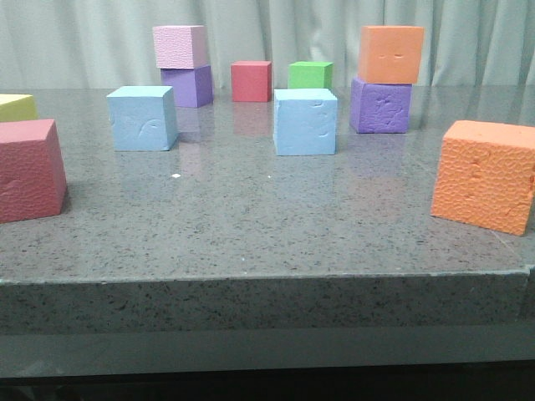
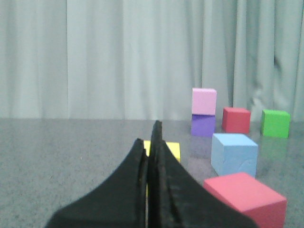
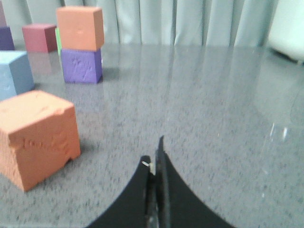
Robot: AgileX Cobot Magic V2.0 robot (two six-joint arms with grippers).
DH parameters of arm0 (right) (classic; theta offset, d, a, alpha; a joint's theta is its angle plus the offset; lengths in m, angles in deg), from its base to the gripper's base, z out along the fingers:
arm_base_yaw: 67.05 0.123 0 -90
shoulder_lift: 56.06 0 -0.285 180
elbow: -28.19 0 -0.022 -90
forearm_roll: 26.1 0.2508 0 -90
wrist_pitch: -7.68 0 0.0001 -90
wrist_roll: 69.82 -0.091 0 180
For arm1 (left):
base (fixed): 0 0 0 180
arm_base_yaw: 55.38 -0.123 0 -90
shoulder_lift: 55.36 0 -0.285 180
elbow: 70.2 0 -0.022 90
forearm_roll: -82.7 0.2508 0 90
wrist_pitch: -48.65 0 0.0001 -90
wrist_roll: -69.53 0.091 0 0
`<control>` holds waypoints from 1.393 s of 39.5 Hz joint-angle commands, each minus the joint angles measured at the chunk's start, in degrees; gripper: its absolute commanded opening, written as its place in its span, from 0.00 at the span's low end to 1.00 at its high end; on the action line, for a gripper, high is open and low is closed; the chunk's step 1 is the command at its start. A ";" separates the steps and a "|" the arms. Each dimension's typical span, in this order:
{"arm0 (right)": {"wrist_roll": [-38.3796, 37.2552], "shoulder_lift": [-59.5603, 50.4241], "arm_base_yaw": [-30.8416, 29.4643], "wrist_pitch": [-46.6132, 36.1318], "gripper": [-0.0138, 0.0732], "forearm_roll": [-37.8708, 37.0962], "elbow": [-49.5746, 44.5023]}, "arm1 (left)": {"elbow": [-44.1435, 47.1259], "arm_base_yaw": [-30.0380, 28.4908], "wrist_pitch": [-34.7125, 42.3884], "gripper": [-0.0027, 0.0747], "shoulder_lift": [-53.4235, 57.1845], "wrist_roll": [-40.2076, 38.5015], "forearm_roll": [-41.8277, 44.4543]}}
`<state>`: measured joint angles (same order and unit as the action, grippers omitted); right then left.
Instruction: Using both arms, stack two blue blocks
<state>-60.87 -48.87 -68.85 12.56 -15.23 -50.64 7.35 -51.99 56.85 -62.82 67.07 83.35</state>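
Both sky-blue foam cubes (image 1: 142,118) (image 1: 305,121) sit apart on the grey stone table (image 1: 251,225), each ahead of an empty, closed gripper, left gripper (image 2: 153,142) and right gripper (image 3: 154,161), seemingly awaiting a reach.

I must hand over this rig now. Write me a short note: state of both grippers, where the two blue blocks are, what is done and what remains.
Left gripper: shut, empty, raised well over the table.
Right gripper: shut, empty, low over the table.
Blue blocks: left blue block and right blue block both sit on the table, apart, nothing on top of either.
Done: nothing; neither block is gripped.
Left: pick up one blue block and stack it on the other.
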 commanded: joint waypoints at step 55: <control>-0.13 32.47 -0.40 23.06 0.61 7.36 45.31 | -42.12 -0.06 -24.84 0.45 -38.76 -0.12 -1.12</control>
<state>-60.97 -16.85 -68.85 39.42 -8.65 -7.38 -32.57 -51.99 27.38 -101.37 67.07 81.97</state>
